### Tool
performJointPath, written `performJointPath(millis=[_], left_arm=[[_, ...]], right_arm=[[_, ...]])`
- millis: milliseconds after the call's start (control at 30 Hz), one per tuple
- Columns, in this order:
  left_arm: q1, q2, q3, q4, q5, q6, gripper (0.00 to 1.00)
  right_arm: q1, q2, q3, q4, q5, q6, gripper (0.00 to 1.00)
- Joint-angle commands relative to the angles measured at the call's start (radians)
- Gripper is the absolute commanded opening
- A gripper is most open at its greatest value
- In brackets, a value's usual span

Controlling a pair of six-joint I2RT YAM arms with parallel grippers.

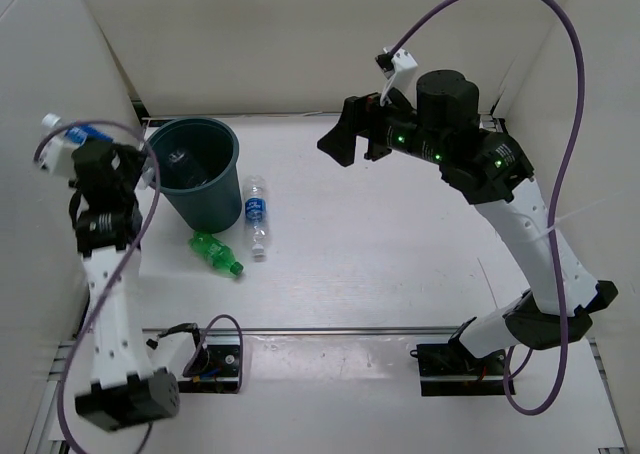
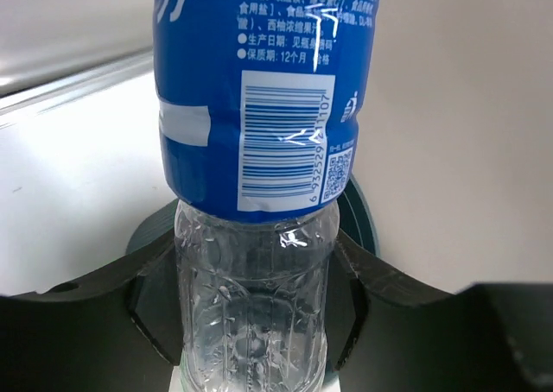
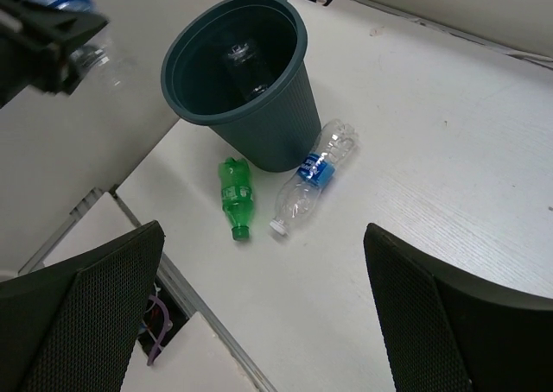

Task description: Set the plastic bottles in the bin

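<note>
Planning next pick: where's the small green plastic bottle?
Top view, left side: the small green plastic bottle lies just near-side of the round dark teal plastic bin, beside the clear blue-labelled bottle.

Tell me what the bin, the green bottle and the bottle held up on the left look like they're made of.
The bin: moulded plastic, matte dark teal, finely textured wall and rolled rim. The green bottle: thin translucent plastic with glossy highlights. The held bottle: clear thin plastic, ribbed and shiny, with a glossy blue printed film label, probably plastic too.
</note>
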Motion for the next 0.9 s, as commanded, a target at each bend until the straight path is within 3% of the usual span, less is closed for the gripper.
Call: performJointPath(millis=[0, 167, 333, 400, 433, 567, 700, 833, 867], left_arm=[[-0.09, 0.179, 0.075, 0.168, 0.0, 0.153, 0.57], [-0.281, 0.326, 0.135, 0.21, -0.1, 0.318, 0.61], [-0.336, 0.338, 0.056, 0.219, -0.204, 0.314, 0.68], [-0.363, 0.322, 0.037, 0.219, -0.23, 0.314, 0.94], [-0.363, 0.304, 0.028, 0.219, -0.245, 0.314, 1.0], [-0.363, 0.27, 0.047, 0.219, -0.256, 0.361, 1.0], [-0.372, 0.197, 0.129, 0.201, -0.245, 0.444, 1.0], [-0.372, 0.04, 0.141, 0.094, -0.22, 0.395, 1.0], [-0.372, 0.012, 0.141, 0.019, -0.206, 0.395, 1.0]], right_arm=[[0.0, -0.01, -0.023, 0.03, -0.015, 0.002, 1.0], [0.0, -0.01, -0.055, 0.061, -0.024, 0.002, 1.0], [0.0, -0.01, -0.073, 0.07, -0.021, 0.002, 1.0], [0.0, -0.01, -0.096, 0.079, -0.012, 0.002, 1.0], [0.0, -0.001, -0.096, 0.079, 0.003, 0.002, 1.0], [-0.025, -0.001, -0.184, 0.142, 0.028, 0.023, 1.0], [-0.08, 0.036, -0.317, 0.252, -0.001, 0.153, 1.0], [-0.207, 0.208, -0.324, 0.317, -0.359, 0.309, 1.0], [-0.217, 0.323, -0.289, 0.3, -0.434, 0.345, 1.0]])
